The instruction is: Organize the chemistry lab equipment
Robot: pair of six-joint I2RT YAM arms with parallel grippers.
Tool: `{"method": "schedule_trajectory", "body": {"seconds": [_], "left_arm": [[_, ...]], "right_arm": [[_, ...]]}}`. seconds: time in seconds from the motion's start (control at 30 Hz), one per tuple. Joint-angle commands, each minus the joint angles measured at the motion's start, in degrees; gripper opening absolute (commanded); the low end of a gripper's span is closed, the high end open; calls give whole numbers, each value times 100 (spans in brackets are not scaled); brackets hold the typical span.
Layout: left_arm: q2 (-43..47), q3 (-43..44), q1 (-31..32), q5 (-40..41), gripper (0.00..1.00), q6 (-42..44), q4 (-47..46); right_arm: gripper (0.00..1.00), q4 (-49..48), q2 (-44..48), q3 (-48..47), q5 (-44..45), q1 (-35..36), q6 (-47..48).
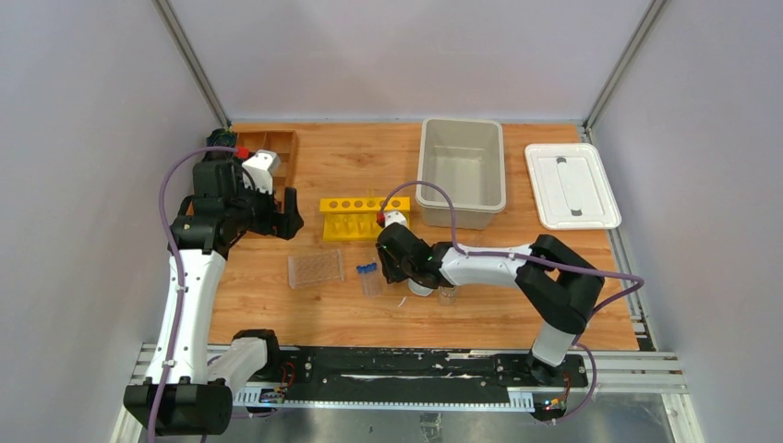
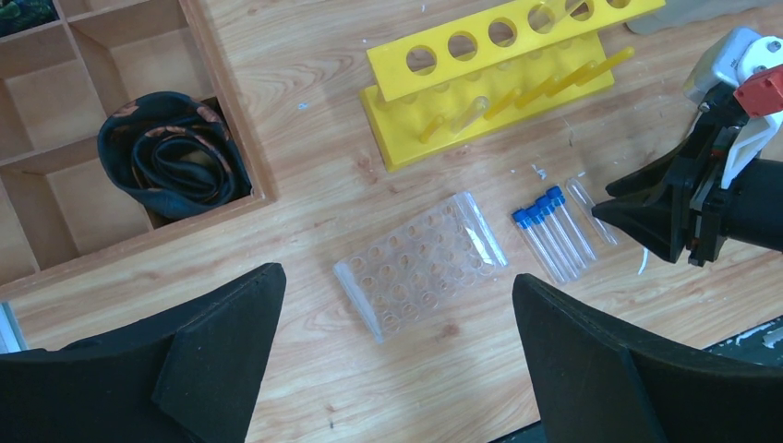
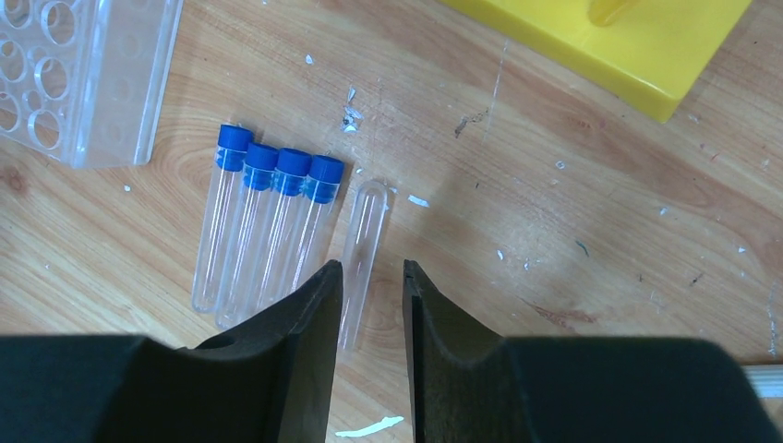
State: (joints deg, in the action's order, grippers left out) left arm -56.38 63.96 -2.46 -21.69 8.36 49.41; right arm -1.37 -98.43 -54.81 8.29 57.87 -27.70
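Here, a bare clear tube [image 3: 365,249] lies flat on the table [image 3: 572,240], just beside four blue-capped tubes [image 3: 268,221] and near the clear plastic rack [image 3: 83,74]. The right claw [image 3: 372,272] straddles the tube's lower end, jaws narrowly parted and not yet pinching it. A clean pick likely calls for centring on the tube, keeping a finger off the capped neighbour, and closing gently, since the smooth wall may roll or slip. The left claw [image 2: 395,277] hangs released and empty above the rack.

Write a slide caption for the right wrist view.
Right gripper, jaws slightly apart, over an uncapped clear tube lying beside four blue-capped tubes.
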Motion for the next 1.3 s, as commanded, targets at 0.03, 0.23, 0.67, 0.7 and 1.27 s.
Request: {"method": "schedule_trajectory", "body": {"seconds": [0.03,0.23,0.67,0.7,1.27], "left_arm": [[106,203,-34,-79,100,-10,-19],[149,188,-35,-77,100,-1,3],[204,209,-35,-163,100,-37,16],[217,219,-32,-172,100,-36,21],[787,222,-35,-1819,98,-157,78]], "right_arm": [[35,111,-115,-256,177,131,-108],[33,377,-380,-396,199,137,-97],[3,1007,-434,-832,480,137,-99],[0,1075,-304,-876,521,137,-89],[0,-171,1547,-2042,715,712,-44]]}}
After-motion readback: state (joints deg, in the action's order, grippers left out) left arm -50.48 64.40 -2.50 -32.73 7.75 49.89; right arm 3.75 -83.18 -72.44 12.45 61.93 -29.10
